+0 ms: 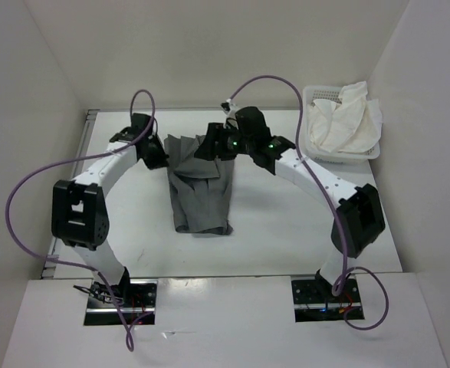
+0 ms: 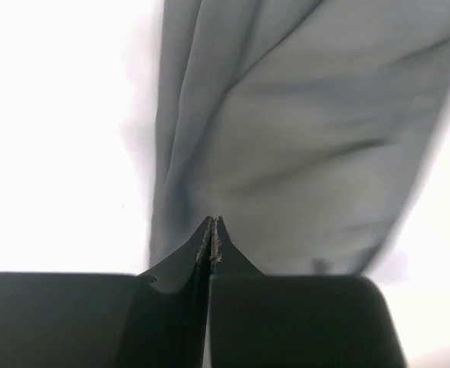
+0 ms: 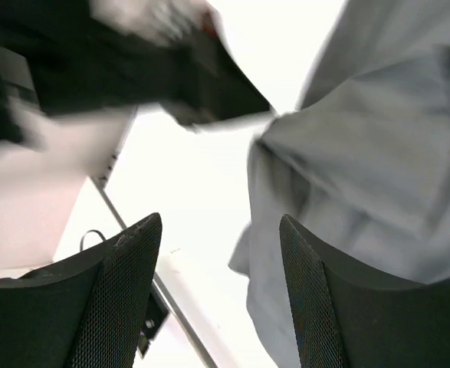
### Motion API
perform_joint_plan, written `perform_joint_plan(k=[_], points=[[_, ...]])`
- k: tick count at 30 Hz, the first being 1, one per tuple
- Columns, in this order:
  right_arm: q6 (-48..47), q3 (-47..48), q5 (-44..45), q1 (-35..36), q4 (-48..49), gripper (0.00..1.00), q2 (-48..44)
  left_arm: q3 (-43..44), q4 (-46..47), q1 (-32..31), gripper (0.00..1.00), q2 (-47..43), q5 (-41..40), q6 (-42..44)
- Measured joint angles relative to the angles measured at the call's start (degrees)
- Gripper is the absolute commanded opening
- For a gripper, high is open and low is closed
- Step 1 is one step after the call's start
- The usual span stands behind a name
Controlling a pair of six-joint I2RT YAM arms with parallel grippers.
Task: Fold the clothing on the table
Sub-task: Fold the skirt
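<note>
Two arms, two grippers, one piece of clothing (image 1: 202, 199), one white slotted basket (image 1: 310, 115) and one white cloth (image 1: 347, 123) heaped in it were in view on the table (image 1: 278, 222).

From the left, the table's metal-edged side ran close under a white wall panel. Bare tabletop lay inside the curve of the left arm, and more lay open in front of the garment's near hem, towards the arm bases. To the right, a wide bare strip separated the garment from the right arm's forearm. The basket sat in the far right corner against the right wall, well apart from the clothing.

The dark grey clothing lay wrinkled in the middle of the table, slightly left of centre, wider at its far end and narrowing towards the near end.

The left gripper (image 1: 157, 157) was at the garment's far left corner, its jaws pressed fully together. In the wrist view its tips (image 2: 212, 230) met right at the fabric's (image 2: 301, 153) edge, and no cloth showed pinched between them.

The right gripper (image 1: 213, 146) hung over the garment's far end, jaws spread wide and holding nothing. In its wrist view (image 3: 218, 222) the fabric (image 3: 378, 169) lay beyond and to the right of its fingers.
</note>
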Motion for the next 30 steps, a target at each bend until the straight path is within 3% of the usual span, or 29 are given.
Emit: perform_joint_plan(k=[2,4,5,9,21,30], points=[[-0.1,-4.1,0.7,-0.5,0.2,0.59,-2.7,3.0,-0.7,0.7,0.00,-3.1,-0.9,0.3],[0.0,-8.1,1.5,-1.0,0.1,0.41,-3.9,6.2,-2.0,1.7,0.00,-6.2,-1.9,1.2],[0.1,-10.2,1.8,-1.0,0.2,0.24,-4.0,7.5,-2.3,2.3,0.00,-7.7,-2.4,1.6],[1.7,-17.0,2.3,-1.0,-0.2,0.00,-3.2,9.2,-2.5,3.4,0.00,-12.0,-0.7,2.8],[5.5,-19.1,1.9,0.0,5.5,0.00,13.4,-8.6,3.6,-5.7,0.04,-15.8,10.1,4.3],[6.7,-17.7,1.0,0.3,7.0,0.00,15.6,-9.1,8.9,-15.6,0.01,-11.0,10.8,3.9]])
